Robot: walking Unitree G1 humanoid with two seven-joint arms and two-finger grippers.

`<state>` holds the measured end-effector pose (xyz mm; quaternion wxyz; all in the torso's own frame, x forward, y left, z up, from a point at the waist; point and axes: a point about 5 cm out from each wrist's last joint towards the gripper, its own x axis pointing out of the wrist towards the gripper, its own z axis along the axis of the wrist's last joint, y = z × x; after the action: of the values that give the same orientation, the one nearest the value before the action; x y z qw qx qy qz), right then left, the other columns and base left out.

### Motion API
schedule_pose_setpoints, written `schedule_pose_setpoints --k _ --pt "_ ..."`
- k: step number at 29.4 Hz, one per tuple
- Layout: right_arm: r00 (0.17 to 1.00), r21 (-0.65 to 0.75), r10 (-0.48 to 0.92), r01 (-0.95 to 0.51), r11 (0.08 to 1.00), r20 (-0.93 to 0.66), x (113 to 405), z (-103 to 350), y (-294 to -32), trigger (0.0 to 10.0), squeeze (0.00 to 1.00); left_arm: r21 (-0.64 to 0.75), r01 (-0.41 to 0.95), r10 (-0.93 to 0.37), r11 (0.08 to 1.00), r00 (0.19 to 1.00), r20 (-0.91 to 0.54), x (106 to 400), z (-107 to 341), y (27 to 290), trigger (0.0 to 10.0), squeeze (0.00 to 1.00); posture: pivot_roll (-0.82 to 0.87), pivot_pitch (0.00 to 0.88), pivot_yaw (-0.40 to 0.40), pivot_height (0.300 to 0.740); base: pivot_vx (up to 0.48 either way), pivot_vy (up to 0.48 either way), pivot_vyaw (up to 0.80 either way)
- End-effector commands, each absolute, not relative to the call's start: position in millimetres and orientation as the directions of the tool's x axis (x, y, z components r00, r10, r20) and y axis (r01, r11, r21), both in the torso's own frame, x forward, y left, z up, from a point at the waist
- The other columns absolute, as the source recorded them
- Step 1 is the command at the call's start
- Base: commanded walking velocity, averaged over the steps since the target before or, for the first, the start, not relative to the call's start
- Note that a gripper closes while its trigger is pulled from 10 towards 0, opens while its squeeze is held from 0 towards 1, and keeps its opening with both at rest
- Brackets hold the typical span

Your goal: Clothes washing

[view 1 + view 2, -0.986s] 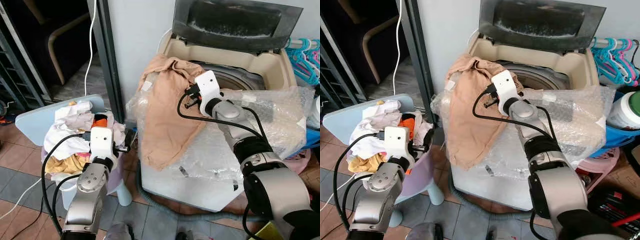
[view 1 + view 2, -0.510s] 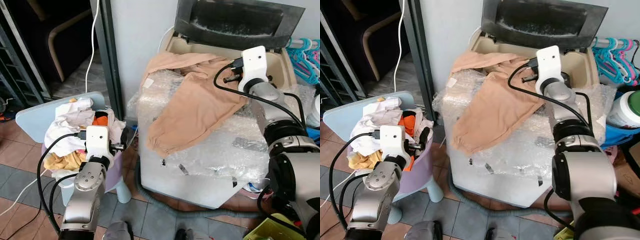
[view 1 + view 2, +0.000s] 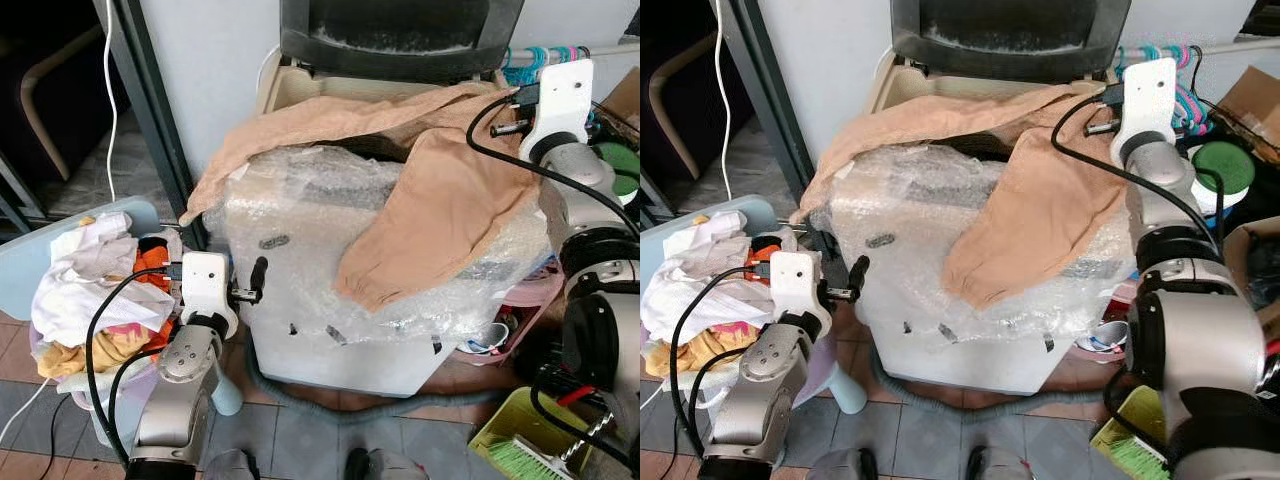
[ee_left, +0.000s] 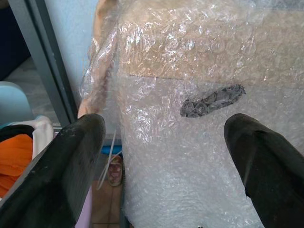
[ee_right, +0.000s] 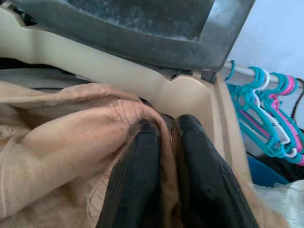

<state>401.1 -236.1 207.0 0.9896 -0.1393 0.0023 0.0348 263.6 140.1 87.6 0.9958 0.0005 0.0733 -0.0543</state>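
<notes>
A tan garment (image 3: pixel 420 190) lies spread across the top of the bubble-wrapped washing machine (image 3: pixel 300 270), one end trailing down the left side, another hanging over the front. The machine's dark lid (image 3: pixel 400 35) stands raised. My right gripper (image 5: pixel 164 156) is shut on the tan garment near the machine's back right corner (image 3: pixel 510 105). My left gripper (image 4: pixel 161 156) is open, low beside the machine's left front, with nothing between its fingers (image 3: pixel 258 272). A basket of mixed laundry (image 3: pixel 85 290) sits at the lower left.
Teal and pink hangers (image 3: pixel 530 65) hang behind the machine on the right. A green-lidded tub (image 3: pixel 1222 165) and a green brush (image 3: pixel 525 460) stand at the right. A grey hose (image 3: pixel 330 395) runs along the tiled floor. A dark door frame (image 3: pixel 150 110) rises on the left.
The camera has swung right. My right gripper has carried the tan garment further to the right across the machine's top, stretching it over the opening. The left arm stays low beside the basket.
</notes>
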Motion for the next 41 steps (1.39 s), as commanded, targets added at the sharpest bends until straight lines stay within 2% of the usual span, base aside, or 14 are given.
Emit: schedule_pose_setpoints --k 1,7,11,17,18,20,21,22,27,28,29,33,37,41 --pt "0.992 -0.295 0.127 -0.117 0.948 0.017 401.9 214.9 -231.4 10.0 1.0 -0.009 0.114 -0.114 0.993 0.981 -0.156 262.4 86.3 140.5 10.0 0.0 -0.03 0.035 -0.009 0.74 0.0 0.0 0.0" --pt "0.978 -0.342 0.151 -0.093 0.935 0.146 397.7 234.6 -237.7 10.0 1.0 -0.007 0.112 -0.112 0.994 0.981 -0.159 261.0 85.8 141.1 10.0 0.0 -0.03 0.037 -0.01 0.74 0.0 0.0 0.0" --pt "0.969 -0.405 0.137 -0.044 0.913 0.204 387.8 251.0 -261.0 10.0 1.0 -0.007 0.109 -0.108 0.994 0.981 -0.163 258.2 84.3 141.4 10.0 0.0 -0.04 0.035 -0.013 0.74 0.0 0.0 0.0" --pt "0.95 -0.331 0.307 -0.27 0.904 0.064 366.7 236.7 -282.1 10.0 1.0 -0.008 0.112 -0.111 0.994 0.979 -0.172 255.6 81.1 140.8 10.0 0.0 -0.05 0.03 -0.012 0.74 0.0 0.0 0.0" --pt "0.923 -0.304 0.384 -0.361 0.882 0.021 358.4 230.8 -282.5 10.0 1.0 -0.007 0.113 -0.113 0.994 0.978 -0.173 255.5 80.7 140.6 10.0 0.0 -0.05 0.03 -0.008 0.74 0.0 0.0 0.0" --pt "0.923 -0.304 0.384 -0.361 0.882 0.021 358.4 230.8 -282.5 10.0 1.0 -0.007 0.113 -0.113 0.994 0.978 -0.173 255.5 80.7 140.6 10.0 0.0 -0.05 0.03 -0.008 0.74 0.0 0.0 0.0" --pt "0.892 -0.282 0.451 -0.439 0.853 -0.027 349.4 223.5 -283.0 10.0 0.64 -0.007 0.117 -0.116 0.993 0.978 -0.175 255.6 80.2 140.3 10.0 0.0 -0.06 0.03 -0.005 0.74 0.0 0.0 0.0" --pt "0.864 -0.271 0.498 -0.499 0.823 -0.077 340.8 214.4 -283.1 10.0 0.0 -0.007 0.121 -0.121 0.993 0.977 -0.177 255.7 79.8 139.9 10.0 0.0 -0.07 0.032 0.0 0.74 0.0 0.0 0.0" --pt "0.826 -0.279 0.537 -0.563 0.778 -0.172 330.3 186.8 -277.2 10.0 0.0 -0.008 0.132 -0.131 0.991 0.975 -0.177 257.1 79.5 137.7 10.0 0.0 -0.07 0.031 0.002 0.74 0.0 0.0 0.0" --pt "0.823 -0.282 0.535 -0.568 0.773 -0.192 329.2 179.4 -274.3 3.7 0.0 -0.01 0.133 -0.132 0.991 0.976 -0.17 257.7 80.5 136.8 10.0 0.0 -0.07 0.031 0.001 0.74 0.0 0.0 0.0" --pt "0.813 -0.281 0.539 -0.582 0.763 -0.221 327.5 170.4 -269.0 0.0 0.0 -0.009 0.132 -0.132 0.991 0.978 -0.161 258.3 82.0 136.1 10.0 0.0 -0.06 0.03 0.0 0.74 0.0 0.0 0.0" --pt "0.803 -0.309 0.529 -0.595 0.742 -0.275 328.5 152.7 -252.7 0.0 0.0 -0.003 0.117 -0.116 0.993 0.979 -0.167 256.4 81.4 138.6 10.0 0.0 -0.05 0.029 -0.007 0.74 0.0 0.0 0.0" --pt "0.814 -0.332 0.51 -0.579 0.744 -0.278 331.2 149.3 -247.5 0.0 0.0 -0.003 0.113 -0.112 0.994 0.979 -0.168 256.2 81.2 139.3 10.0 0.0 -0.05 0.029 -0.007 0.74 0.0 0.0 0.0" --pt "0.854 -0.377 0.478 -0.519 0.767 -0.203 342.4 157.3 -234.9 0.0 0.0 0.0 0.113 -0.112 0.994 0.98 -0.166 256.4 81.7 138.9 10.0 0.0 -0.05 0.028 -0.01 0.74 0.0 0.0 0.0"
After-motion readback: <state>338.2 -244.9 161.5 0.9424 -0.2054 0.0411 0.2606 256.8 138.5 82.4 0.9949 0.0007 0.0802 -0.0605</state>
